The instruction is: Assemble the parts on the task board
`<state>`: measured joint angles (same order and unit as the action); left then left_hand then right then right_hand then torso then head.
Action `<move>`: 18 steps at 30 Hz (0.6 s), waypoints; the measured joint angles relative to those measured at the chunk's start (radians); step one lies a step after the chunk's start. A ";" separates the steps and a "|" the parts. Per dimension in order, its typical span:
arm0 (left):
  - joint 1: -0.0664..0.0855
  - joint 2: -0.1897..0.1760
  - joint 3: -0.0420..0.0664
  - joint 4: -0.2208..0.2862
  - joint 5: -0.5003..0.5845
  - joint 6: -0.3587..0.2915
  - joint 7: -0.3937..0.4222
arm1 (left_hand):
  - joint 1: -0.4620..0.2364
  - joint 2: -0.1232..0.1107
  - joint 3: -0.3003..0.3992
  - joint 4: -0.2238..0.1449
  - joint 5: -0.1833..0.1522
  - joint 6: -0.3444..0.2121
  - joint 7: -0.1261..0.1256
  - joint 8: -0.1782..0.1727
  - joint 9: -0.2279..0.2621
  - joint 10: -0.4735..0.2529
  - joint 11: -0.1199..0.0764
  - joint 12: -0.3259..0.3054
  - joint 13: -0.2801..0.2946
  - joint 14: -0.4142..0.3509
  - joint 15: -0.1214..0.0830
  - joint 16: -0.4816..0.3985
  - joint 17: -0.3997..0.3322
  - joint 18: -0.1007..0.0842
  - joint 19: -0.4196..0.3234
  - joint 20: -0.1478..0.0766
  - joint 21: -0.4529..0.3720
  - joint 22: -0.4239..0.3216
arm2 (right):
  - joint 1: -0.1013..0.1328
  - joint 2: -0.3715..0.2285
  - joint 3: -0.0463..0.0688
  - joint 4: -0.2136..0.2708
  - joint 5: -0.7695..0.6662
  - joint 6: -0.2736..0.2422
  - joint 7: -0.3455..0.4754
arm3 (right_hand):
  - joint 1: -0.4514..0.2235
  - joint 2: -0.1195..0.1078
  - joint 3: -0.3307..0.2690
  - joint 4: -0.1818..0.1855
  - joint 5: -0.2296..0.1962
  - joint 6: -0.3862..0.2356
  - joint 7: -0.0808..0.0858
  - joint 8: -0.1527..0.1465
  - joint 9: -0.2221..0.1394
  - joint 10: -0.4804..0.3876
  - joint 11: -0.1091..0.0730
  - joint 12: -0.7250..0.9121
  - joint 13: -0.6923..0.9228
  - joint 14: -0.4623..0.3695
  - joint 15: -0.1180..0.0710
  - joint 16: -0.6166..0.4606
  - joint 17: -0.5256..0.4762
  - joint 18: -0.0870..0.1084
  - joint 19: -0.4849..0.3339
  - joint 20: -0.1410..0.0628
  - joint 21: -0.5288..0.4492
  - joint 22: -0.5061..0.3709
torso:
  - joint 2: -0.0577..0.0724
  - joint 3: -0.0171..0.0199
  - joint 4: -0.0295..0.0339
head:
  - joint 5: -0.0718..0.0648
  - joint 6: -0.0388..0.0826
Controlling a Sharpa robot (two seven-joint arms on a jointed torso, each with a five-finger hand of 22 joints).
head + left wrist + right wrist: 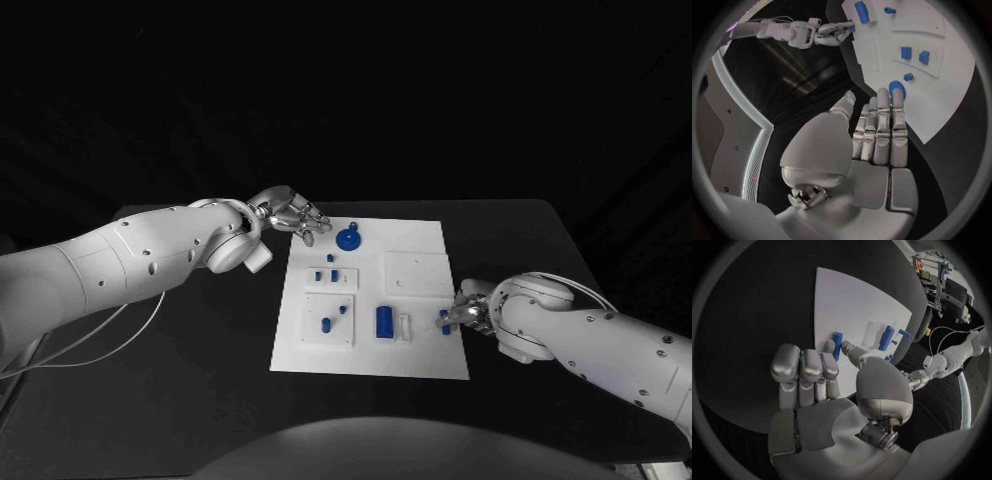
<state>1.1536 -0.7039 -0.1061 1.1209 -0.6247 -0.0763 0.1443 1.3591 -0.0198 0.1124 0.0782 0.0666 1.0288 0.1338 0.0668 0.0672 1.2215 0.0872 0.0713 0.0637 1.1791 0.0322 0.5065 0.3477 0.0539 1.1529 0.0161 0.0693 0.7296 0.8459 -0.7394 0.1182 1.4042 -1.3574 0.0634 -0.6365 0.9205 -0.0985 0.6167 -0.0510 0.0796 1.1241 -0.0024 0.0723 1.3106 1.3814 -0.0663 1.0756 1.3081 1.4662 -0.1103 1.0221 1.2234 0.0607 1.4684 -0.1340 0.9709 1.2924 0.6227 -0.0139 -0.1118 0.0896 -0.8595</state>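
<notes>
At the right edge of the white board, the right hand pinches a small blue peg betw. thumb and a finger; other fingers sit pressed together, curled over the palm. Risk as I judge it: the pinch looks shallow, so the peg could twist or slip w/ any sideways push and drop onto the black surface. Left hand hovers at the board's far left corner, just beside the round blue knob, fingers straight and close together, holding nothing; it could knock the knob if it swings in. Other blue pieces lie mid-board, incl. a long block. Right arm comes in low, wrist bent toward the board.
</notes>
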 measured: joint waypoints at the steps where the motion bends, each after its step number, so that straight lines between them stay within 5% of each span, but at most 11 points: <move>1: 0.000 0.000 0.000 0.000 0.000 0.000 0.000 | -0.002 0.002 0.000 0.000 0.000 0.000 0.000 0.000 0.000 0.000 0.000 0.000 0.000 0.000 0.000 0.000 0.000 0.000 0.000 0.000 0.000 0.000 | 0.000 0.000 -0.002 0.002 -0.009 -0.001 0.001 | -0.011 0.007 0.018 -0.012 -0.002 0.000 0.000 0.000 0.000 -0.002 0.002 -0.002 0.000 0.000 0.000 0.000 -0.001 0.000 0.000 0.000 0.000 0.000 | 0.000 -0.0001 0.0000 | 0.000 0.000; 12: 0.000 0.000 0.000 0.000 0.000 0.001 -0.001 | -0.003 0.003 0.000 0.000 0.000 0.000 0.000 0.000 0.000 0.000 0.000 0.000 0.000 0.000 0.000 0.000 0.000 0.000 0.000 0.000 0.000 -0.002 | 0.001 0.002 -0.018 0.019 -0.083 -0.004 0.011 | -0.019 0.016 0.043 -0.063 0.015 -0.003 0.003 0.000 0.000 -0.023 0.024 -0.012 0.000 -0.001 0.009 -0.010 -0.004 0.000 0.000 0.008 -0.003 0.001 | 0.000 0.0003 -0.0008 | 0.002 -0.002; 18: 0.000 0.000 0.000 0.000 0.000 0.001 -0.001 | -0.003 0.003 0.000 0.000 0.000 0.000 0.000 0.000 0.000 0.000 0.000 0.000 0.000 0.000 0.000 0.000 0.000 0.000 0.000 0.000 0.000 -0.002 | 0.001 0.003 -0.020 0.022 -0.094 -0.004 0.016 | -0.019 0.024 0.045 -0.085 0.156 -0.009 0.010 0.000 0.000 -0.025 0.026 -0.012 0.000 -0.002 0.009 -0.010 -0.003 0.000 -0.004 0.011 -0.003 0.003 | 0.000 0.0002 -0.0008 | 0.001 -0.002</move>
<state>1.1535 -0.7039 -0.1061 1.1211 -0.6247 -0.0753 0.1428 1.3565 -0.0171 0.1124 0.0782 0.0666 1.0288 0.1338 0.0667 0.0672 1.2214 0.0872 0.0713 0.0637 1.1791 0.0322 0.5065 0.3478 0.0539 1.1528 0.0161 0.0693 0.7276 0.8467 -0.7368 0.0978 1.4265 -1.4516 0.0589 -0.6207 0.9017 -0.0747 0.6615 -0.1358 0.2352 1.1151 0.0081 0.0723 1.3102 1.3561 -0.0408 1.0641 1.3080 1.4646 -0.1010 1.0116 1.2201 0.0609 1.4649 -0.1230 0.9675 1.2950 0.6224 -0.0137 -0.1126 0.0906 -0.8617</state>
